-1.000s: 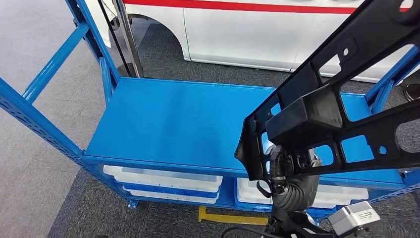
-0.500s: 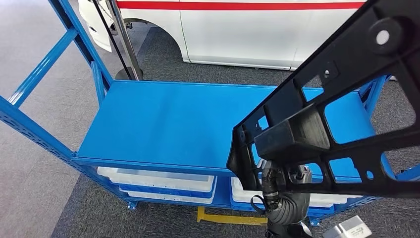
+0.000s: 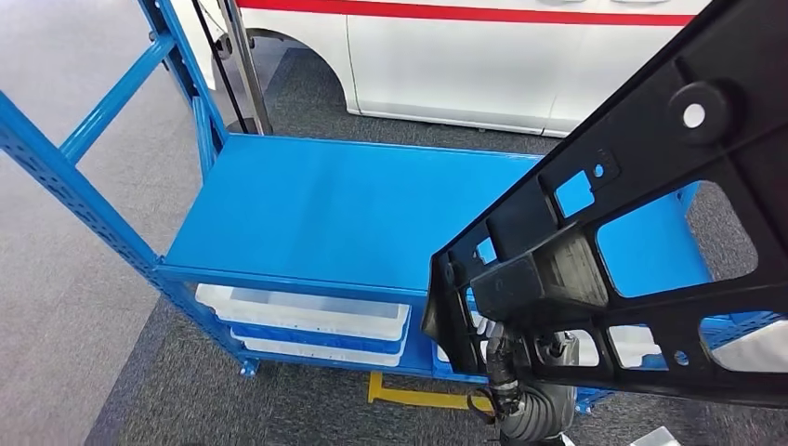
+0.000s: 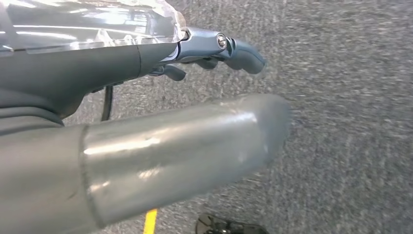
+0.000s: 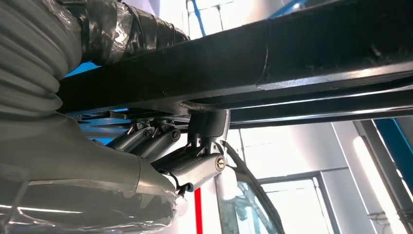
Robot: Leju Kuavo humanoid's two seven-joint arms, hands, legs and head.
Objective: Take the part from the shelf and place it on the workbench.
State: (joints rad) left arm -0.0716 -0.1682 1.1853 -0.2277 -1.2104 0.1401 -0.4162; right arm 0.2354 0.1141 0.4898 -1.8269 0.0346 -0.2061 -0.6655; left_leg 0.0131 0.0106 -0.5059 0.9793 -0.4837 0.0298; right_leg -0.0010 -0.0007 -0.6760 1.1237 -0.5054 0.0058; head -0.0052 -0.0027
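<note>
The left hand (image 4: 146, 122) has a thick, smooth grey thumb and darker fingers with a bright screw at a silver link. The right hand (image 5: 160, 161) shows a grey ribbed cover, silver screwed links, and what may be clear wrap.

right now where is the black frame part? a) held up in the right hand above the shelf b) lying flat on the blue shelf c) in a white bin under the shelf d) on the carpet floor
a: the black frame part is raised in front of the camera with the right hand gripping it from beneath, over the bare blue shelf.
</note>
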